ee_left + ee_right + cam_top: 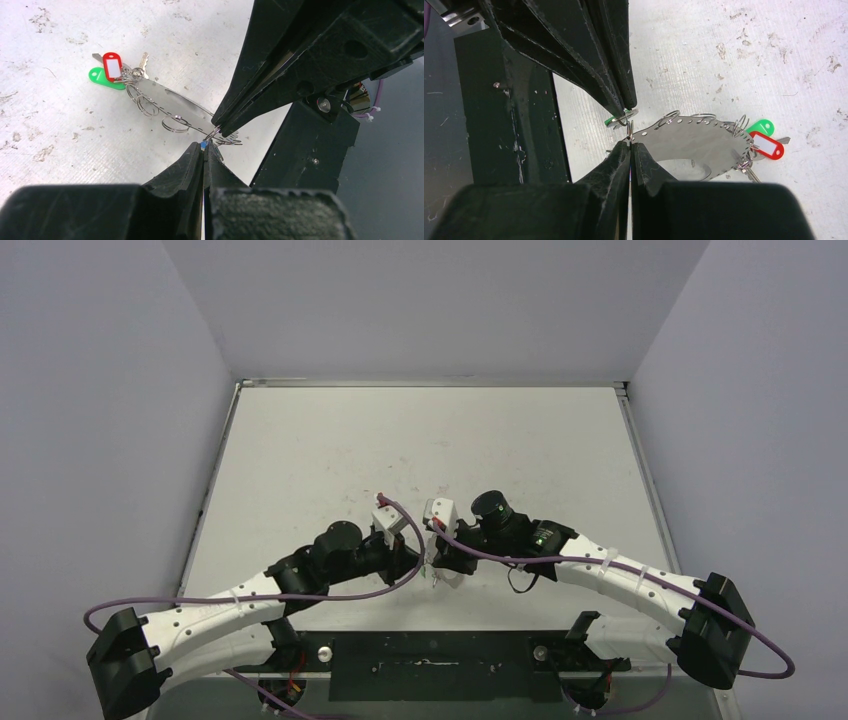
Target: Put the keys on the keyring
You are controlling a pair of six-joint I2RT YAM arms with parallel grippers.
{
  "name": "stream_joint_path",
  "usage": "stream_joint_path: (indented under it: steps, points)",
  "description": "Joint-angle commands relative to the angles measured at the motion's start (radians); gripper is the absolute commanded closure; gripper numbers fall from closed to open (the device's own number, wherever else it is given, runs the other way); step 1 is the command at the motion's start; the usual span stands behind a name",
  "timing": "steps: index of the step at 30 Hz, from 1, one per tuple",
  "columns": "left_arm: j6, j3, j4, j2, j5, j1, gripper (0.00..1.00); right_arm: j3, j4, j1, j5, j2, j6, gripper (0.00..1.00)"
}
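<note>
The keyring point(696, 140) is a flat silver hoop with wire loops point(175, 123) along its rim, lifted at one end above the table. At its far end hang a red tag point(769, 145), a green tag point(762, 125) and a small key point(143, 62). My right gripper point(629, 144) is shut on a wire loop at the hoop's near rim. My left gripper point(204, 145) is shut on a key's tag. A green sliver of that tag shows between its tips. In the right wrist view a silver key head point(616, 123) sits at the left gripper's tips. The two grippers nearly touch tip to tip.
A dark base plate point(509, 125) runs along the table's near edge. The scuffed white table point(420, 440) stretches beyond, with grey walls on three sides. Purple cables point(400, 515) loop over both wrists.
</note>
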Motion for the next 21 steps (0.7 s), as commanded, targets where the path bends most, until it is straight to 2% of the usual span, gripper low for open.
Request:
stream_joint_path:
  steps: [1,10,13,15,16,19,21]
  points:
    - [-0.006,-0.005,0.017,-0.02,-0.024,-0.004,1.0,0.04,0.066,0.011,-0.022,-0.023,-0.001,1.0]
    - [-0.015,-0.036,0.039,-0.028,-0.017,-0.004,1.0,0.009,0.127,0.01,-0.043,-0.056,0.004,1.0]
    - [-0.002,-0.041,0.046,-0.041,-0.017,-0.004,0.84,0.003,0.136,0.01,-0.05,-0.059,0.004,1.0]
    - [0.014,-0.045,0.049,-0.057,-0.013,-0.004,0.82,-0.001,0.14,0.01,-0.05,-0.062,0.004,1.0]
    - [0.02,-0.05,0.056,-0.065,-0.011,-0.004,0.83,-0.001,0.142,0.008,-0.052,-0.062,0.004,1.0]
    - [0.027,-0.068,0.084,-0.097,-0.001,-0.005,0.96,-0.004,0.142,0.008,-0.051,-0.063,0.0,1.0]
    - [0.027,-0.072,0.092,-0.114,0.0,-0.004,1.0,-0.006,0.141,0.008,-0.046,-0.065,-0.003,1.0]
